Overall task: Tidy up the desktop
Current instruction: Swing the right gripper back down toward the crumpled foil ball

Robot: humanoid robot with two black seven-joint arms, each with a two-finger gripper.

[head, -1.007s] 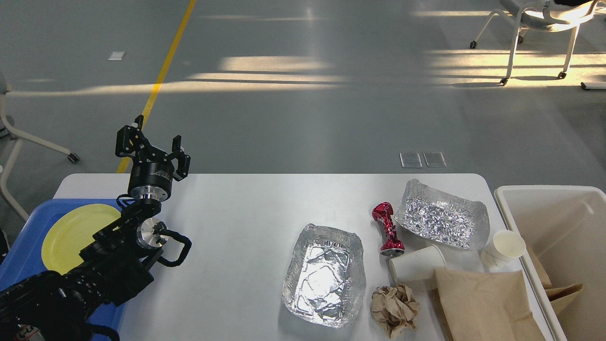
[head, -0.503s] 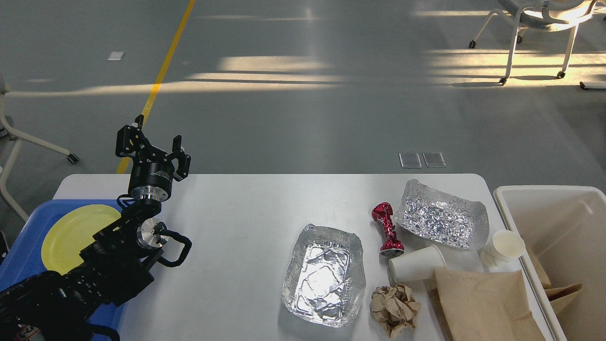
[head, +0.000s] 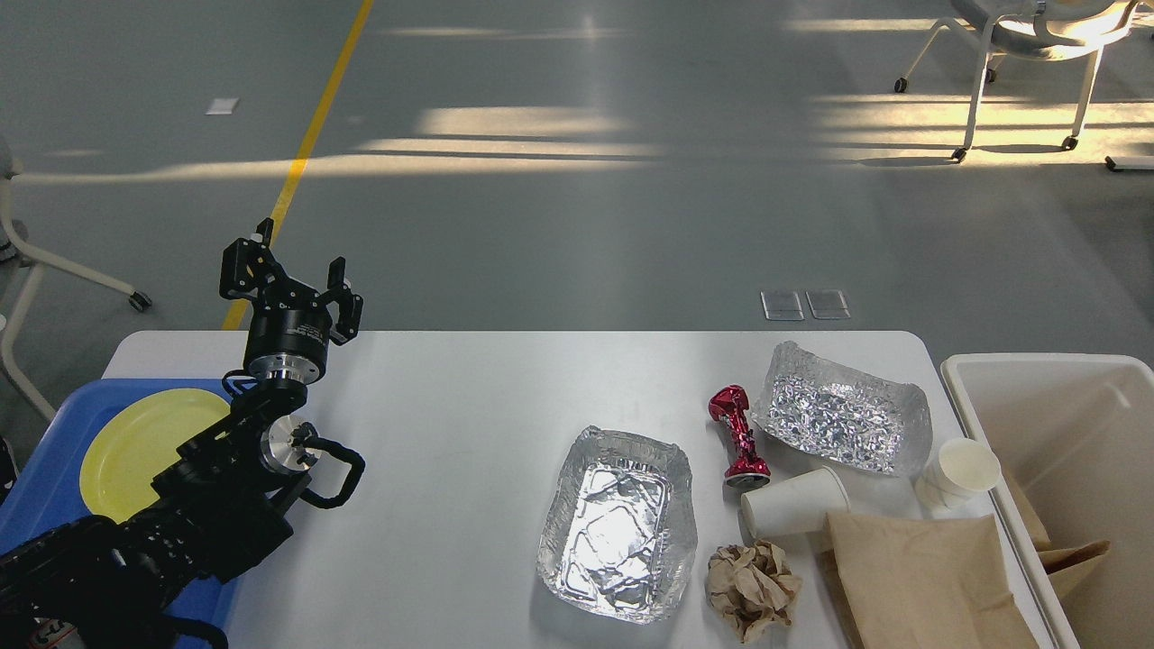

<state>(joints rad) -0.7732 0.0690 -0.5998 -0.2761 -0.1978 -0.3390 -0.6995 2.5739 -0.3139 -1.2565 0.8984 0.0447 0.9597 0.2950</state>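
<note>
The white desktop (head: 451, 406) spans the view. On its right half lie a foil tray (head: 619, 525), a second crumpled foil tray (head: 843, 420), a crushed red can (head: 739, 434), a tipped white paper cup (head: 793, 501), a stack of paper cups (head: 958, 473), a crumpled brown paper ball (head: 752, 589) and a brown paper bag (head: 924, 577). My left gripper (head: 290, 275) is open and empty, raised above the desktop's back left corner, far from the litter. My right arm is out of view.
A blue tray (head: 54, 487) with a yellow plate (head: 140, 442) sits at the left edge, partly under my left arm. A white bin (head: 1064, 379) holding brown paper stands at the right. Chairs stand on the floor behind.
</note>
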